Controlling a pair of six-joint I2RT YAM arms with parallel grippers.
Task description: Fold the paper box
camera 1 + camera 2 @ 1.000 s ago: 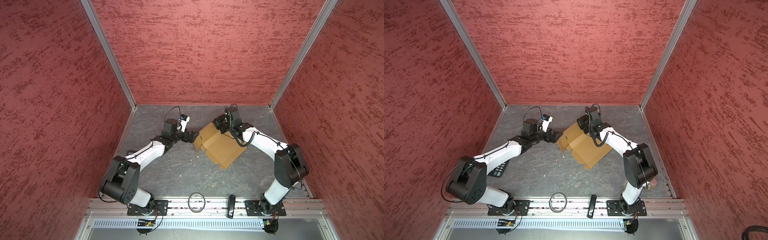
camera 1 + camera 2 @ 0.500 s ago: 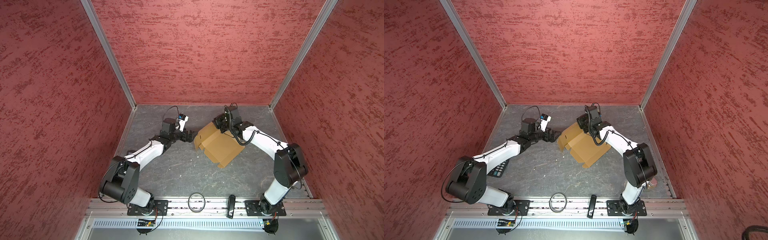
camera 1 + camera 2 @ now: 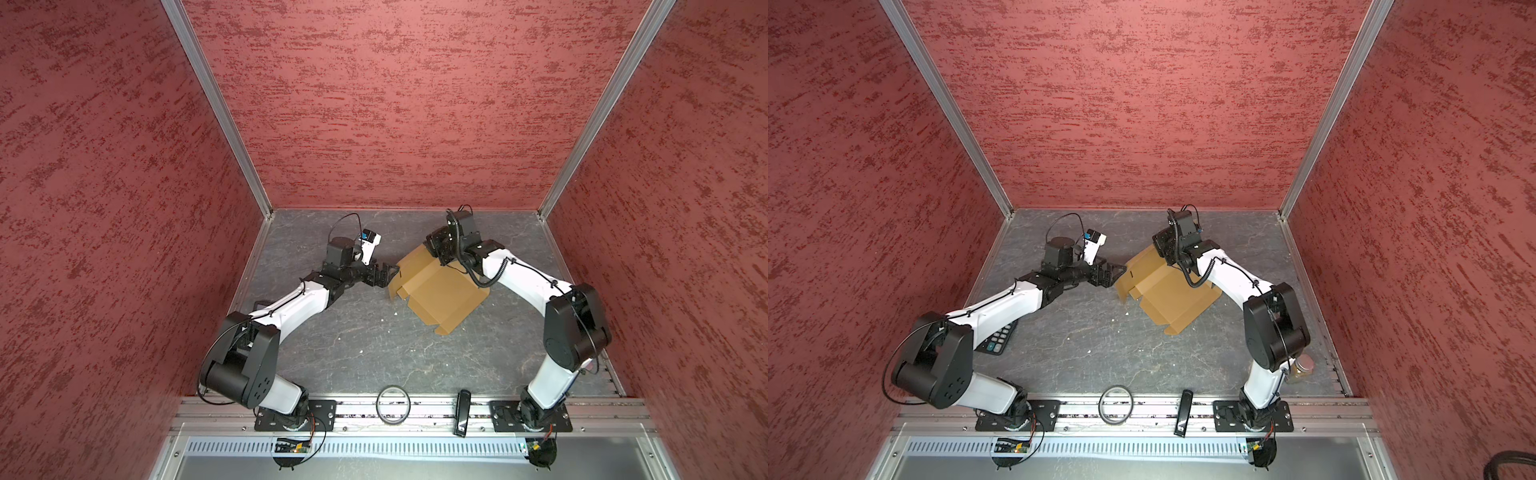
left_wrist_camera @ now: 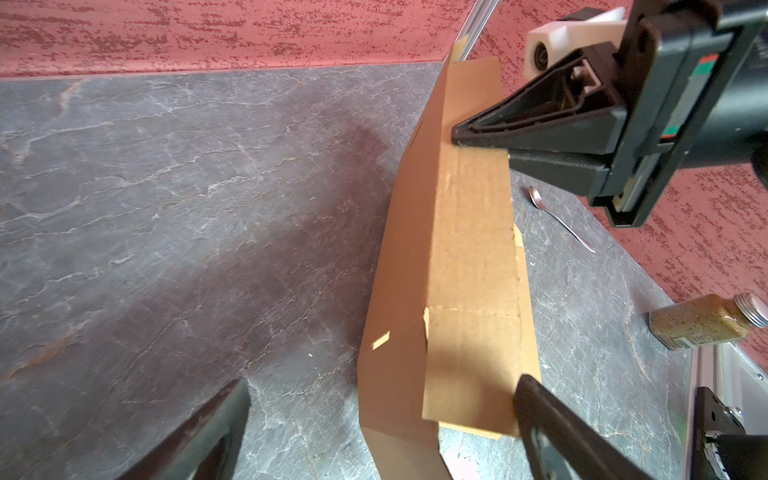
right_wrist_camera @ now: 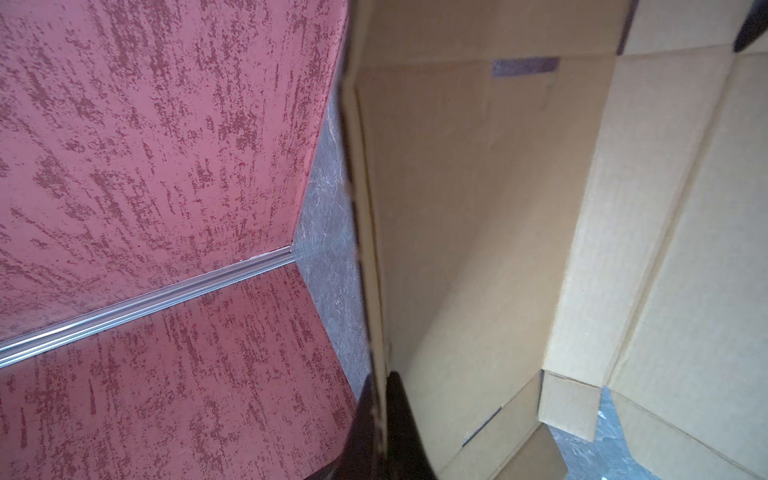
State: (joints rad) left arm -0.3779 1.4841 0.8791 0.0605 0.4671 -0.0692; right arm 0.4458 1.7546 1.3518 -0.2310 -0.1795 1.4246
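Right now the paper box [image 3: 444, 291] sits partly folded on the grey table [image 3: 353, 345], between the two arms in both top views. Its broad panel lies flat, while the flap at its far left end stands raised.

The right gripper [image 5: 380, 419] meets the box at its far corner. Its fingers [image 5: 401, 415] are pinched tight on the edge of that raised flap, with the cardboard caught between them, as the right wrist view shows.

The left gripper [image 3: 390, 277] is just beside the box's left edge. Its fingers [image 4: 224, 415] are spread wide, and in the left wrist view the box's narrow side panel lies in the gap between them. Whether either finger touches the cardboard I cannot tell.

A spoon [image 4: 559, 218] lies on the table near the box's right side. A spice jar [image 3: 1302, 368] stands well apart from the box, to its near right. A calculator [image 3: 996, 340] lies well apart to the box's near left, partly under the left arm.
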